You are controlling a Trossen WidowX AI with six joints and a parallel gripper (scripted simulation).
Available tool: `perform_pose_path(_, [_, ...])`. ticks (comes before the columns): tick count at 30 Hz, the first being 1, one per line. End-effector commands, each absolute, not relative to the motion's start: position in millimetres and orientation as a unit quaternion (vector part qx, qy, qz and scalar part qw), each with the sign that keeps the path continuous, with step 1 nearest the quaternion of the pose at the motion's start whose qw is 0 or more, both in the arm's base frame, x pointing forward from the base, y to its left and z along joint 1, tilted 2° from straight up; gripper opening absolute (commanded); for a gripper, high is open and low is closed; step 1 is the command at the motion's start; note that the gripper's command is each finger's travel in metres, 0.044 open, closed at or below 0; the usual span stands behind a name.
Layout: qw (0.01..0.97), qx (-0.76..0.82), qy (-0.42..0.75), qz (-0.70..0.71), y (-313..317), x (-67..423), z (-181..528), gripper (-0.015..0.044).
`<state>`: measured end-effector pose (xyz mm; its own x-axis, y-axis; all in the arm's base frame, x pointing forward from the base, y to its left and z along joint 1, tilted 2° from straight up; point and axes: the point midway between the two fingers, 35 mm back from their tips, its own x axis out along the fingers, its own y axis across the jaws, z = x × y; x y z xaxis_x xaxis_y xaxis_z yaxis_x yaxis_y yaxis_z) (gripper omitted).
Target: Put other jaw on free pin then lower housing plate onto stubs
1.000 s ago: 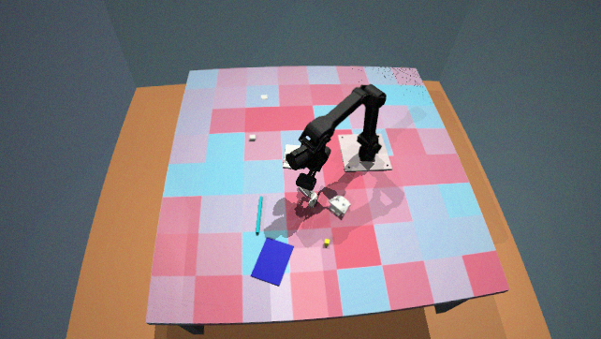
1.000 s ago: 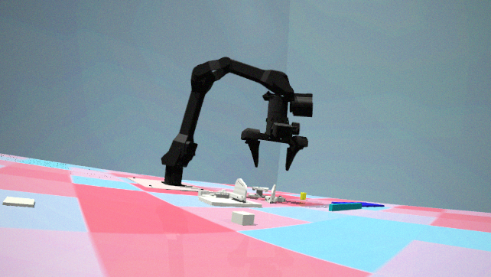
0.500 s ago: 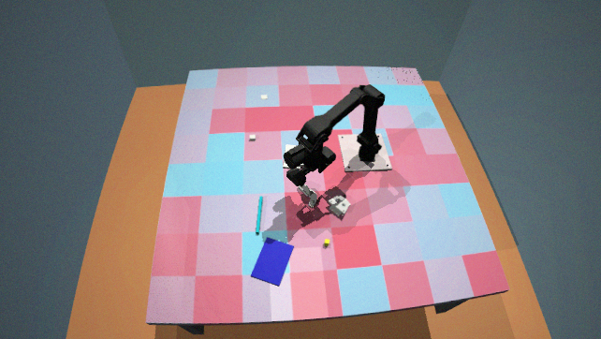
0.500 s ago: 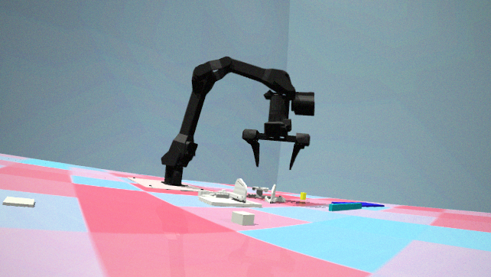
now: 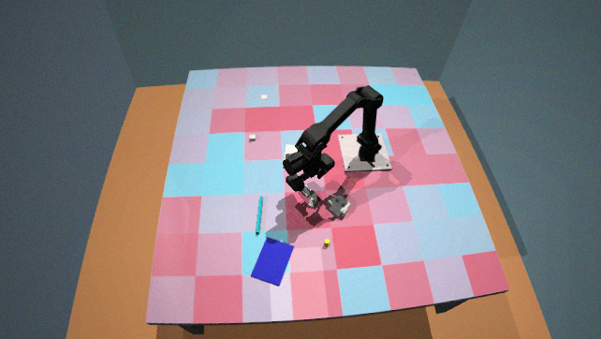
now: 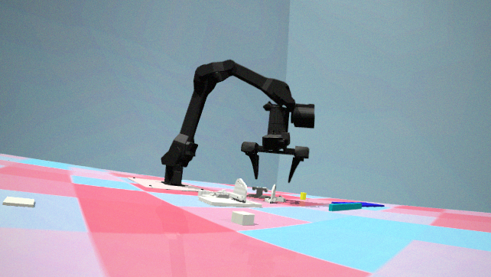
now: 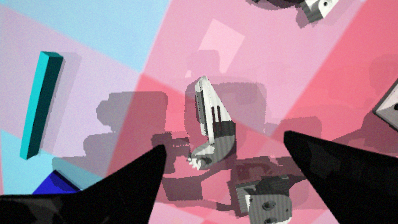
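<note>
The free jaw [image 5: 311,200] [image 6: 273,194] [image 7: 219,120], white with a toothed end, lies loose on the table. My gripper [image 6: 273,180] [image 7: 223,143] is open and empty above it, with the fingertips to either side of the jaw in the wrist view. The housing plate [image 5: 336,205] [image 6: 259,190] [image 7: 270,206], with two holes showing, lies beside the jaw, raised on its own side piece. The white base [image 5: 290,150] [image 6: 214,201] is partly hidden by the arm in the top view. The mounted jaw [image 6: 240,190] stands up from it. The free pin cannot be made out.
A teal bar [image 5: 259,215] [image 6: 345,206] [image 7: 40,107], a blue sheet [image 5: 272,262] and a yellow block [image 5: 327,242] [image 6: 303,196] lie around the work. White blocks [image 5: 253,138] [image 6: 243,218] lie beyond the base. The arm's mounting plate [image 5: 352,164] is nearby.
</note>
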<state>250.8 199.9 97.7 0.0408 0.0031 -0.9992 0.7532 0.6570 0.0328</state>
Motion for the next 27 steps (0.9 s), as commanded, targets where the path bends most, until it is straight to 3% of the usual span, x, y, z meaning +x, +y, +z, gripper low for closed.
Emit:
perform_pose_path(1, [0.656, 0.302, 0.628, -0.288, 199, 251, 93, 0.0440])
perform_pose_path(27, [0.656, 0.302, 0.628, -0.288, 200, 253, 60, 0.0440])
